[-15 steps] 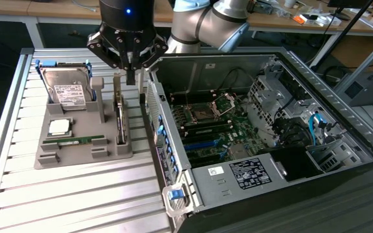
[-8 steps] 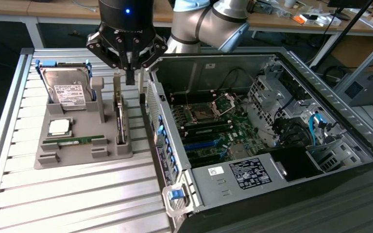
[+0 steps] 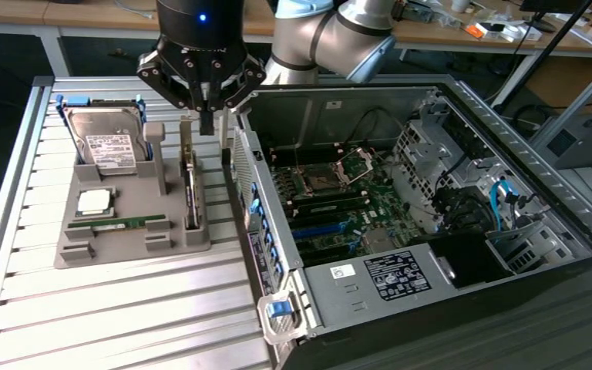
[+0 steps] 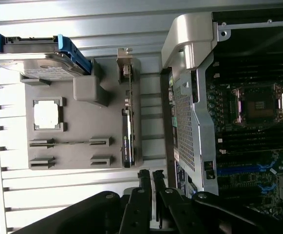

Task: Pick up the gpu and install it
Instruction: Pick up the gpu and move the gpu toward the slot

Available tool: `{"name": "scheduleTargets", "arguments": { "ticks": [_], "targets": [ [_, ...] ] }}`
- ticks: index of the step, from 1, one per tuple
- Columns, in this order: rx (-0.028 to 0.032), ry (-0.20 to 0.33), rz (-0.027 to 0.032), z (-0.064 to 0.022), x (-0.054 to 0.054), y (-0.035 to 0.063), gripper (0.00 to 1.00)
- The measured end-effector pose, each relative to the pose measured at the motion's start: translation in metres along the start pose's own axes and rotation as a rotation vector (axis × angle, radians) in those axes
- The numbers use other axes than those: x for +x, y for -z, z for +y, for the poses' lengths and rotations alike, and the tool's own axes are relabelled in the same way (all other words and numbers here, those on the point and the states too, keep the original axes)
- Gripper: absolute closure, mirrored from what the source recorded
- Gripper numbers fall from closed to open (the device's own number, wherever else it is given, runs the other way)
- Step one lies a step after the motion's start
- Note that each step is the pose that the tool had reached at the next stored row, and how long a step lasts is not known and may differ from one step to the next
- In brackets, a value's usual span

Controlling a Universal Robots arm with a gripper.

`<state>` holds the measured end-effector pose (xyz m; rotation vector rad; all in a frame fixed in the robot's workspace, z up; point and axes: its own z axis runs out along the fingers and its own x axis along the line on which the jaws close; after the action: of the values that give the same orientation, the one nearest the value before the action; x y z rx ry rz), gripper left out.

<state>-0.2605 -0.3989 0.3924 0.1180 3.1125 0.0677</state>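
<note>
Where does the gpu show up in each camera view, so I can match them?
Exterior view: the gpu stands on edge in the grey holder, in the slot nearest the computer case.
Wrist view: the gpu sits edge-on in that slot, between the case and the processor.
Shared landmark: the hard drive with blue rails.

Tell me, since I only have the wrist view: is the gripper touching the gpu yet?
Observer: No. In the exterior view the gripper hangs above the tray, beside the case. It looks clear of the gpu, which stands on edge in its slot.
Operator: What lies in the case beyond my picture?
Observer: A silver box with a black label, probably the power supply, sits at the case's end nearest the exterior camera.
</note>
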Motion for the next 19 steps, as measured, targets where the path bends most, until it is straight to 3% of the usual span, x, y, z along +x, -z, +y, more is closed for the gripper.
{"name": "scheduleTargets", "arguments": {
  "ticks": [1, 6, 19],
  "targets": [
    [0.0000, 0.000, 0.0000, 0.0000, 0.0000, 0.0000, 0.83],
    [0.0000, 0.000, 0.0000, 0.0000, 0.0000, 0.0000, 0.52],
    [-0.0001, 0.000, -0.0001, -0.0002, 0.0005, -0.0038, 0.52]
  ]
}}
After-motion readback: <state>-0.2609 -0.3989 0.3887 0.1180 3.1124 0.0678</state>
